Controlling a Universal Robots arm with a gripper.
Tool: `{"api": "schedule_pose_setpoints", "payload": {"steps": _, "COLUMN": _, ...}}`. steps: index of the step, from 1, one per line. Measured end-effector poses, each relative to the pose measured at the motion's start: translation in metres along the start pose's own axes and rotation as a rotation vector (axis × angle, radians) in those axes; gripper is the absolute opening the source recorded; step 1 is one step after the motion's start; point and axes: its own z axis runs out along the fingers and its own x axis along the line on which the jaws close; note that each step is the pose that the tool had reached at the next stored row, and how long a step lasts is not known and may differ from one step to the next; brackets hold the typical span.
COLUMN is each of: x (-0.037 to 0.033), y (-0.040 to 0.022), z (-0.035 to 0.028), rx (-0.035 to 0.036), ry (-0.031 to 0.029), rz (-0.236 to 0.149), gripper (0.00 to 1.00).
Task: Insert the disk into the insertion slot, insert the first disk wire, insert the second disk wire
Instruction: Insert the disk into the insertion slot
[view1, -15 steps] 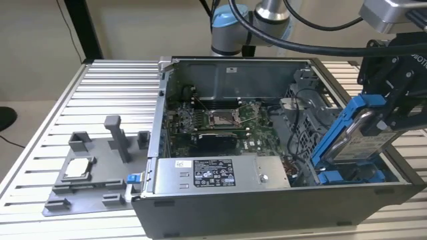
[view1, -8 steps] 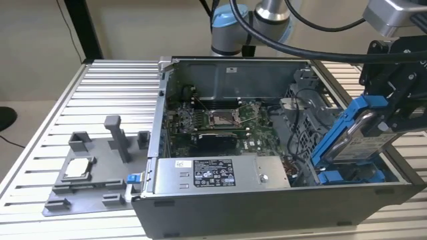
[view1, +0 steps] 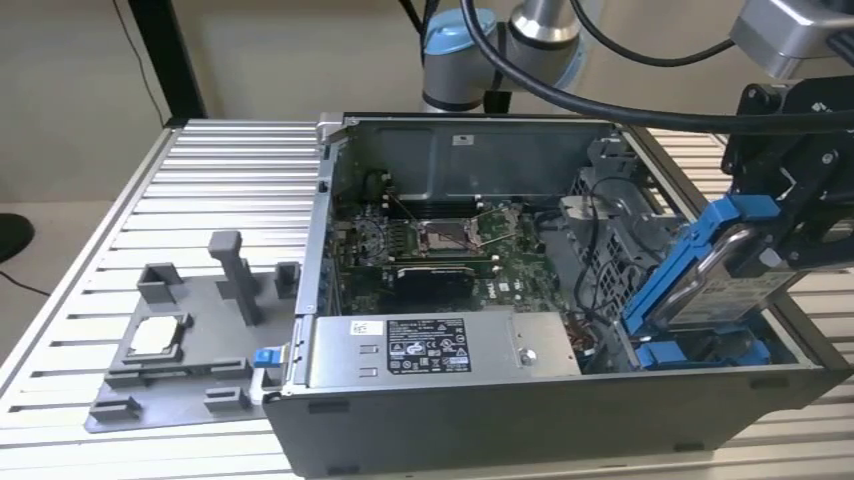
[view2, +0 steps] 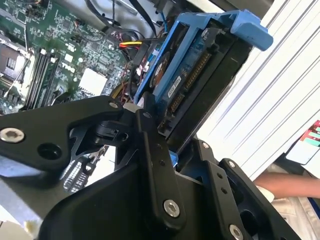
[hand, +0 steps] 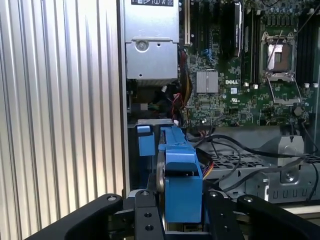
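Disk insertion is under way and not finished, judging by all three views.

In the exterior view, the disk (view1: 714, 275) in its blue frame hangs steeply tilted at the exterior view's right, over the end of the open grey computer case (view1: 534, 420). The black jaws are closed on its upper end. Its lower end dips inside the case wall towards the insertion slot (view1: 741, 350), but most of the disk stands above the case, so it is not seated. The silver power supply (view1: 427, 345) lies along the near wall and the green circuit board (view1: 441, 240) sits behind it. A grey holder (view1: 174, 340) stands right beside the case on the ribbed table (view1: 227, 170), at the exterior view's left.

In the second wrist view, the jaws clamp the disk (view2: 185, 70) by its upper end. The connector strip (view2: 192, 67) along its edge is bare, with nothing plugged into it. Red and yellow wires (view2: 131, 45) lie loose in the case beyond it. What looks like part of a person's arm (view2: 290, 184) shows off to one side, away from the case.

In the first wrist view, the disk (hand: 180, 175) is seen edge-on between the closed jaws, pointing towards the case interior beside the power supply (hand: 152, 55). Black cables (hand: 235, 150) trail over the grey drive cage (hand: 265, 172) next to it, unattached to the disk.

My reading is that the first step is only partly done. Both wire steps are left.
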Motion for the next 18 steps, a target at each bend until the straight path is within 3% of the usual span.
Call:
{"api": "schedule_pose_setpoints", "payload": {"steps": 4, "x": 0.0010, "y": 0.0000, "z": 0.0027, "rx": 0.0000, "ry": 0.0003, "rz": 0.000, "gripper": 0.00}}
{"api": "schedule_pose_setpoints", "payload": {"steps": 15, "x": 0.0031, "y": 0.0003, "z": 0.0192, "rx": 0.0000, "ry": 0.0002, "rz": 0.000, "gripper": 0.00}}
{"api": "schedule_pose_setpoints", "payload": {"steps": 18, "x": 0.0034, "y": 0.0003, "z": 0.0213, "rx": 0.0000, "ry": 0.0000, "rz": 0.000, "gripper": 0.00}}
